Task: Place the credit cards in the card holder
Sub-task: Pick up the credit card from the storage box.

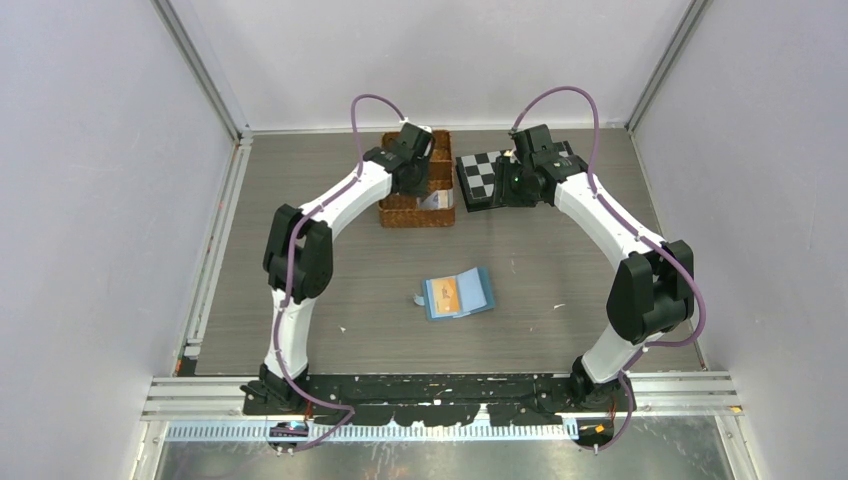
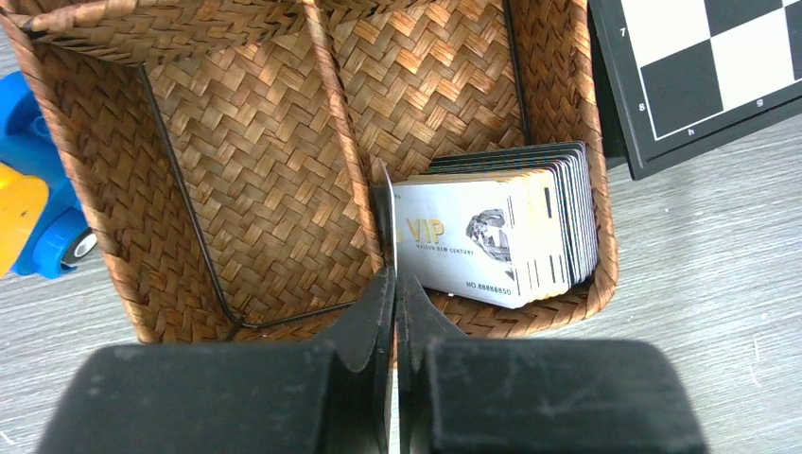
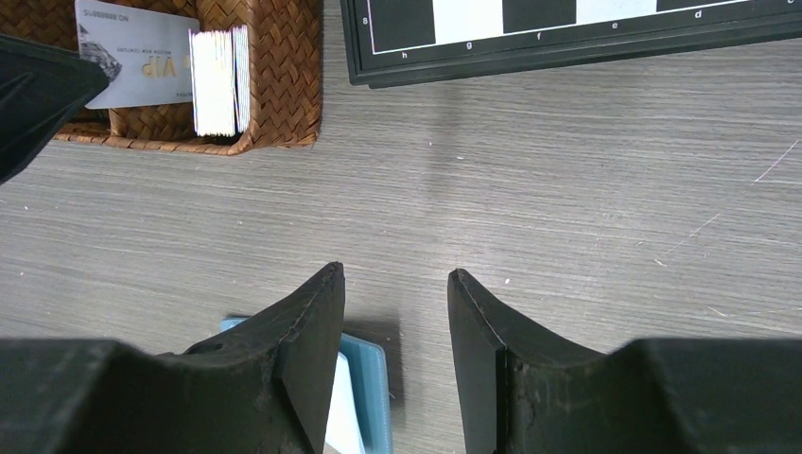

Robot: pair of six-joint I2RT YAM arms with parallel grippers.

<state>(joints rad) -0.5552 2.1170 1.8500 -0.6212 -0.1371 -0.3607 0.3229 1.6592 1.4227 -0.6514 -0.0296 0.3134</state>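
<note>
The credit cards (image 2: 515,236) stand stacked in the right compartment of a brown wicker basket (image 2: 255,151), a white "VIP" card in front. My left gripper (image 2: 394,276) is above the basket's near wall, shut on one card (image 2: 384,216) seen edge-on. The teal card holder (image 1: 458,293) lies open mid-table with an orange card inside. My right gripper (image 3: 392,274) is open and empty above the table, with a corner of the holder (image 3: 371,378) under its left finger. From above, the left gripper (image 1: 418,172) is over the basket and the right gripper (image 1: 502,186) is by the chessboard.
A black-and-white chessboard (image 1: 482,176) lies right of the basket (image 1: 415,190); it also shows in the left wrist view (image 2: 705,76). A blue and yellow toy (image 2: 28,213) sits left of the basket. Enclosure walls ring the table.
</note>
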